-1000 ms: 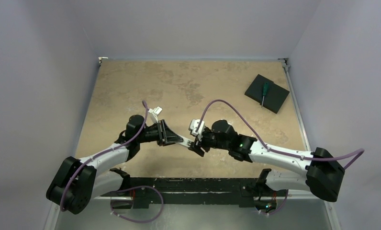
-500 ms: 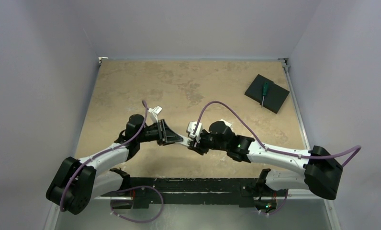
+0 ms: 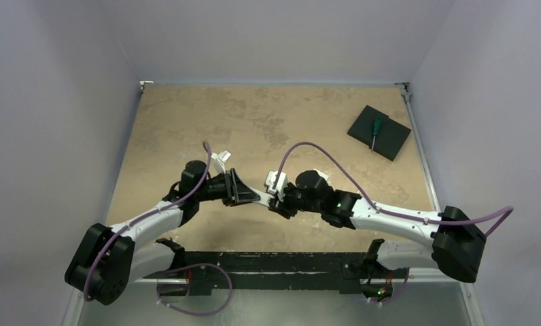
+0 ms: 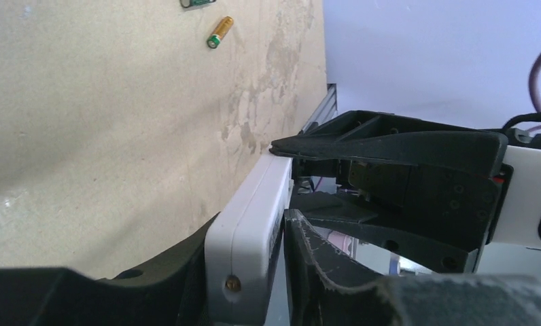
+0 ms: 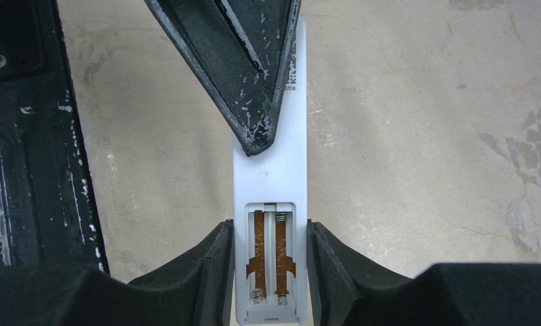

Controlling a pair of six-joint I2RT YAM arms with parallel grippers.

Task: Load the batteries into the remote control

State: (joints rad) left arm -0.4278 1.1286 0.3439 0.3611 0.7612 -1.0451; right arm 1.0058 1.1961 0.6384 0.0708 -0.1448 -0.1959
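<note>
Found the right pincer [image 5: 269, 236] hardly nearer the left one than a second before, wrist turned a little, at mid-frame of the overhead view. Saw it pinching the remote [image 5: 281, 170] by both long edges at the recess end, pads flush against the white sides. Saw the recess [image 5: 269, 261] bare in the lower middle of the right wrist view, springs showing, no cell inside. Found the left pincer [image 4: 246, 238] straddling the other end edgewise. Could not tell whether gripping or already slackened, given a thin dark line beside one pad.

Spotted the gold battery [image 4: 220, 32] lying on the table [image 4: 84, 136] at the upper left of the left wrist view, well apart from the remote. Spotted a dark battery [image 4: 196, 3] cut off by the top edge there.

Judged the hand-over the risky part. Feared a tip or a drop on loosening one grip too soon, and a twist on pulling with both clamped. Feared, too, crowding of a cell on its way in by the pads flanking the recess, and a remote left poorly supported with one pincer sent off for the batteries.
</note>
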